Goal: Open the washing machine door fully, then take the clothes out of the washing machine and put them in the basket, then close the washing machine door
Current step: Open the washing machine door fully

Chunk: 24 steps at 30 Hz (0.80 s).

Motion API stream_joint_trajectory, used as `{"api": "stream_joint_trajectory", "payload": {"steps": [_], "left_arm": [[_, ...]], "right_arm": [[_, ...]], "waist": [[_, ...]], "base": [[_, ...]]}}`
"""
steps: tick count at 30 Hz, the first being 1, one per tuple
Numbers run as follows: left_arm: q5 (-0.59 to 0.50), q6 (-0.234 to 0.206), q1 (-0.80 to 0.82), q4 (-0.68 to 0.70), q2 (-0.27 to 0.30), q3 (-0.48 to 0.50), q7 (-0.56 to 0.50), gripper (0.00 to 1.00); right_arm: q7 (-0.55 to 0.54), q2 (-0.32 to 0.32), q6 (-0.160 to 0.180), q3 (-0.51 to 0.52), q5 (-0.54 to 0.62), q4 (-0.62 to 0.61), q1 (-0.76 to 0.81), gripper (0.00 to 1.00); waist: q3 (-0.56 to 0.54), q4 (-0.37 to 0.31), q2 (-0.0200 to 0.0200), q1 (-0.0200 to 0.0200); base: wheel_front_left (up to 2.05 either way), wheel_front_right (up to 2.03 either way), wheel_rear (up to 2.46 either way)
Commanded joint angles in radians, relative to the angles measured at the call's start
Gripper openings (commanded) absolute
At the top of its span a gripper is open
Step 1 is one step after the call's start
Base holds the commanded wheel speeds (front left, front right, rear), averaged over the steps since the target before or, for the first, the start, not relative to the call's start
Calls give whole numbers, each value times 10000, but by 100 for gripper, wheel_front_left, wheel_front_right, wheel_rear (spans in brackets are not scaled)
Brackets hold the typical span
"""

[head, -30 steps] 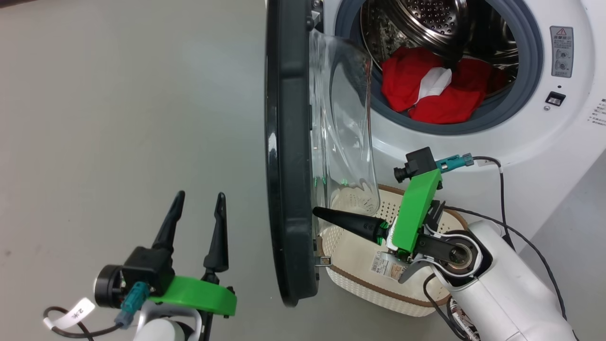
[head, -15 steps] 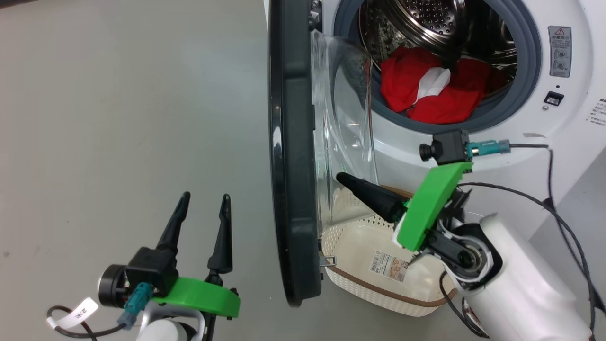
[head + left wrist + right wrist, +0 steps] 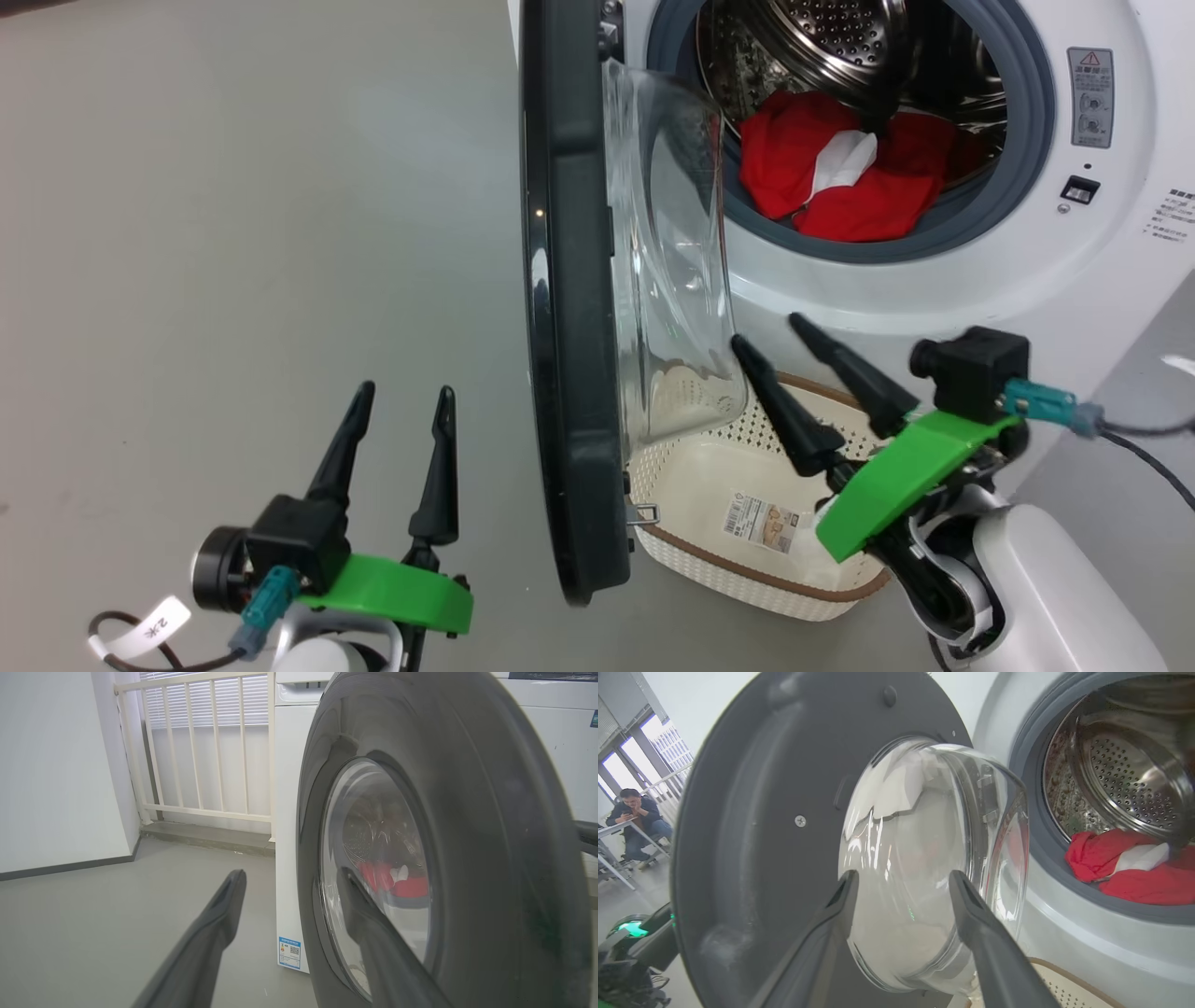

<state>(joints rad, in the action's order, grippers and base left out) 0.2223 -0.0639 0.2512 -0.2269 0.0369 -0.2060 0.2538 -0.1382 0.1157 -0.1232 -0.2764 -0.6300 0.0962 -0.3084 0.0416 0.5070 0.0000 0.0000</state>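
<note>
Door [image 3: 569, 308] is standing open, edge-on to head cam, approx square to washer [image 3: 1102, 280] front. Its glass bowl [image 3: 672, 280] is bulging toward the opening. Clothes [image 3: 840, 177] are lying low in the drum [image 3: 840, 37], just behind the grey gasket [image 3: 934, 247]: a red heap w/ a white piece showing in the middle. Basket [image 3: 709, 467] is sitting on the floor [image 3: 233, 233] right in front of washer, below the opening. Its left end is tucked under the door's bowl, and a sticker [image 3: 761, 523] is showing on its cream bottom.

R gripper [image 3: 766, 329] is hovering over the basket's far side, fingers apart, holding nothing, pointing up-left toward bowl & washer front. One fingertip is sitting just beside the bowl's edge; touching or not, can't tell. In R wrist view the two fingers are framing the bowl, w/ clothes off to the right in the drum.

L gripper [image 3: 405, 388] is hanging over bare floor on the door's outer side, near it but apart, fingers spread, empty. In L wrist view it's facing the door's black ring & window, red clothes showing through the glass. A blue label [image 3: 289, 952] is sitting low on the washer's corner. A person [image 3: 633, 816] is sitting far off in R wrist view.
</note>
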Motion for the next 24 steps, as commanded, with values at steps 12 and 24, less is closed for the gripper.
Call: {"api": "stream_joint_trajectory", "payload": {"steps": [12, 24], "left_arm": [[26, -103, -148, 595, 202, 328, 80, 100], [12, -116, -262, 589, 197, 313, 80, 100]], "right_arm": [[2279, -585, -75, 1217, 4012, -547, 1023, 100], [3111, -652, -75, 1739, 4756, -814, 2175, 100]], "waist": [[-45, -118, 0, 0], [-102, -158, 0, 0]], "base": [[0, 0, 0], [0, 0, 0]]}}
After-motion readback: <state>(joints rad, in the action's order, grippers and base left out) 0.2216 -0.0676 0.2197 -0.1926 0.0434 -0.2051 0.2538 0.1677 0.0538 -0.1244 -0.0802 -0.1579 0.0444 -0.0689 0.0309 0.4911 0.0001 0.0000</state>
